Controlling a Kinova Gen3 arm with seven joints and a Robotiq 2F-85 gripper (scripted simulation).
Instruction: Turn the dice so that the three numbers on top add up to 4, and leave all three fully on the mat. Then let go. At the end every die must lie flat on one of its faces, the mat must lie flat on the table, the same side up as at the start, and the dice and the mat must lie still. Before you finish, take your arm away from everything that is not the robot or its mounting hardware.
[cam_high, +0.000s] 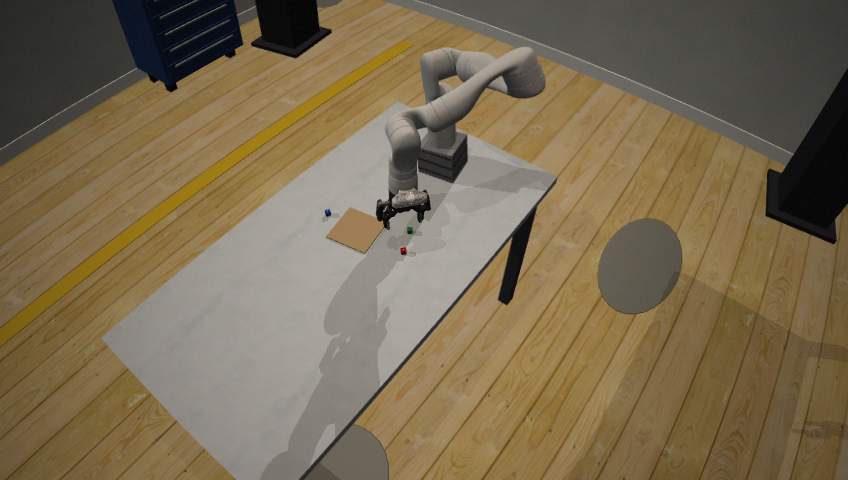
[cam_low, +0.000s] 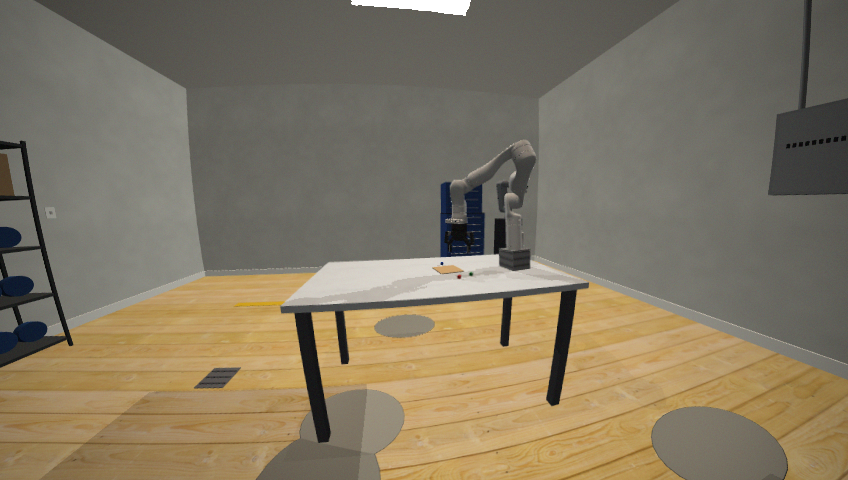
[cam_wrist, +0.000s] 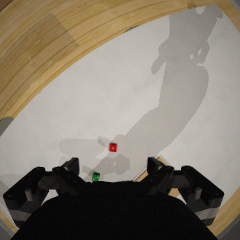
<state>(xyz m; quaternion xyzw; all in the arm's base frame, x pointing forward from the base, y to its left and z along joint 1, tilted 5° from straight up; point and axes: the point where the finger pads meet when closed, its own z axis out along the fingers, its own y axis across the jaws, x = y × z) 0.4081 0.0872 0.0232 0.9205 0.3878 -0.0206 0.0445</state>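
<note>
A tan square mat (cam_high: 355, 230) lies flat on the grey table. A green die (cam_high: 409, 229) and a red die (cam_high: 402, 251) lie on the table just to the right of the mat, off it. A blue die (cam_high: 327, 211) lies on the table to the left of the mat, off it. My gripper (cam_high: 403, 218) is open and empty, raised above the table between the mat's far right corner and the green die. In the wrist view the green die (cam_wrist: 95, 176) shows low between my fingers and the red die (cam_wrist: 113, 147) lies farther out.
The arm's base block (cam_high: 442, 155) stands at the far end of the table. The table's right edge (cam_high: 476, 279) runs well away from the green and red dice. The floor holds a blue cabinet (cam_high: 178, 32) and black stands.
</note>
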